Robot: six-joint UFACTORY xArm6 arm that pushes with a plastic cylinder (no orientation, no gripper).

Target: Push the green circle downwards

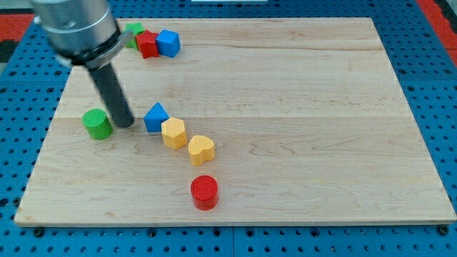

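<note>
The green circle is a short green cylinder at the view's left, about mid-height on the wooden board. My tip rests on the board just to the right of the green circle, between it and a blue triangle block. The dark rod rises up and to the left to the arm's grey body at the view's top left.
A yellow hexagon block and a yellow heart block run down-right from the blue triangle. A red cylinder sits below them. At the top left lie a green block, a red block and a blue block.
</note>
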